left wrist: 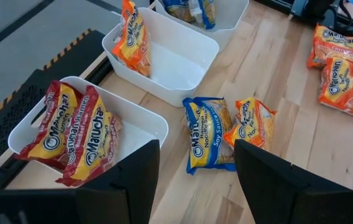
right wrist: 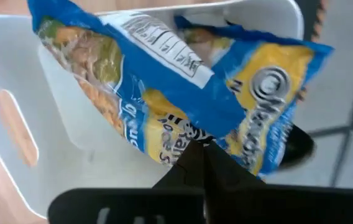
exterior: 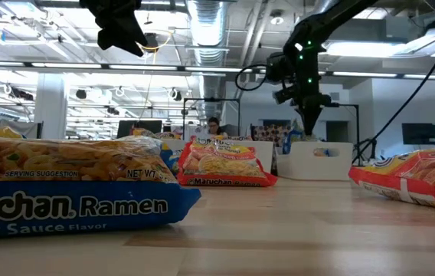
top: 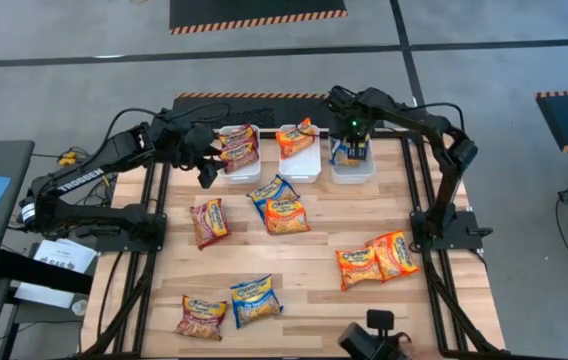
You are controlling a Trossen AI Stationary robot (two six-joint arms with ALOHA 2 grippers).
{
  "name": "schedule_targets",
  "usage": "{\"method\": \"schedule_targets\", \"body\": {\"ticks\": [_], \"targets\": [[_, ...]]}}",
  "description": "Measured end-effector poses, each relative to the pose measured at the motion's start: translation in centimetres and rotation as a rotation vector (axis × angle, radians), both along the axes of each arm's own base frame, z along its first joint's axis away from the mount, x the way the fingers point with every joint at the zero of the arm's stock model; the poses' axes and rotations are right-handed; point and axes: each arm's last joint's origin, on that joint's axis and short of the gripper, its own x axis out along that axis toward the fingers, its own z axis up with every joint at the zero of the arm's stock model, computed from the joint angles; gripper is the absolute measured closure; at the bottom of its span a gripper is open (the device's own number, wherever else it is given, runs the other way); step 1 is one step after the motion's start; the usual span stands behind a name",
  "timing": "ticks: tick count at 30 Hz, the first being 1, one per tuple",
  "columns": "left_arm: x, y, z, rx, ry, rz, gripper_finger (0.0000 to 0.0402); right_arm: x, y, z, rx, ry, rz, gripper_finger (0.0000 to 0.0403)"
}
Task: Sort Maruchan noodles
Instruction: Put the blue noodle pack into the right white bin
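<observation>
**Ramen packs: light, crinkly, go for an edge**

Right tool (right wrist: pixel 202 152), pressed together, hangs over the blue pack (right wrist: pixel 164 87) in the 1 o'clock bin (top: pixel 352 165). Left tool (left wrist: pixel 195 180) is spread over the 11 o'clock bin (left wrist: pixel 158 127). Packs probably slippery, noodles brittle; pinch an end seam.

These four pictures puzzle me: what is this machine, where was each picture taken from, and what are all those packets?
It is a robot with two dark arms at a wooden table, sorting ramen packets by colour into three white bins. One picture looks straight down, one looks level across the tabletop, and two come from cameras on the arms' wrists. The left bin has maroon packets, the middle bin an orange one, the right bin blue ones. Loose packets, such as the blue and orange pair, lie on the table. The right end effector is over the right bin, shut on a blue packet. The left end effector hangs open beside the left bin, holding nothing.
</observation>
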Motion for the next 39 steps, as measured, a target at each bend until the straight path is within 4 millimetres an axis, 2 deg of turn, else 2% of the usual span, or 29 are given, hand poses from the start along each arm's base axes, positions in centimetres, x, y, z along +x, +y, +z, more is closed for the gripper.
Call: {"method": "schedule_targets", "body": {"ticks": [11,16,34,39], "targets": [[0.0,0.0,0.0,0.0,0.001,0.0,0.0207,0.1,1.2,3.3,-0.164,0.101,-0.025,0.0398],[0.0,0.0,0.0,0.0,0.0,-0.001,0.0207,0.2,1.2,3.6,-0.16,0.094,-0.007,0.0398],[0.0,0.0,0.0,-0.002,-0.001,-0.001,0.0207,2.1,0.0,-1.1,-0.038,0.152,0.01,0.0398],[0.0,0.0,0.0,-0.003,0.0,-0.001,0.0207,1.7,0.0,-1.2,-0.051,0.215,0.008,0.04]]}}
